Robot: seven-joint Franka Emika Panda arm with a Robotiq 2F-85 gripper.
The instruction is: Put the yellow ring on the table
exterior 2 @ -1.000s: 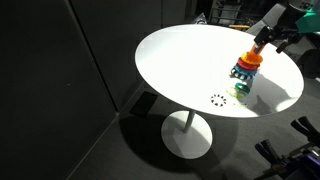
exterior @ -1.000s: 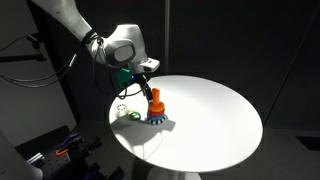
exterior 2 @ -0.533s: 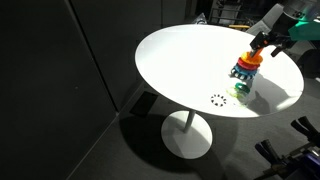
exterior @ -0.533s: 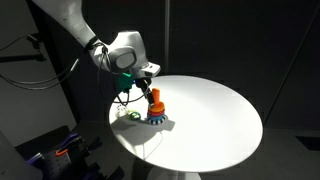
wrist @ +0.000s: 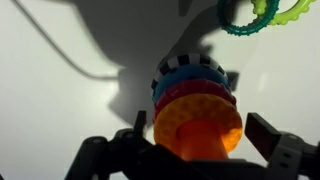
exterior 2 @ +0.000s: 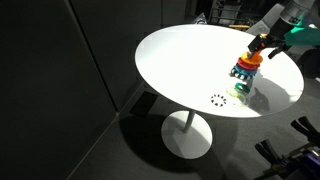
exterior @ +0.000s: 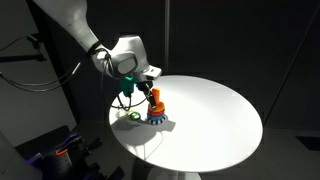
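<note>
The yellow ring (wrist: 198, 118) sits on the very top of the stacking toy (exterior: 156, 110), not yet on the table (exterior: 215, 125). It lies flat with its hole pointing straight up, so I think it has to come straight up to get off the toy. In the wrist view it looks more orange than yellow. It is round and fat like a doughnut, a bit shiny, with little bumps around its edge.

Your gripper (wrist: 203, 135) hangs right above it. The jaws are wide apart, one finger on each side of the ring, and they hold nothing. You likely only need to go down a little and squeeze across the ring.

Under the yellow ring you see a red ring (wrist: 162, 95), then a blue ring (wrist: 190, 68), then a black and white one with ridges like a gear. They all look like hard plastic, so a grip may slip.

Near the toy a thin blue-green loop (wrist: 236, 31) and a bumpy light green one (wrist: 290, 9) lie on the table. The table is round, white, smooth and flat
</note>
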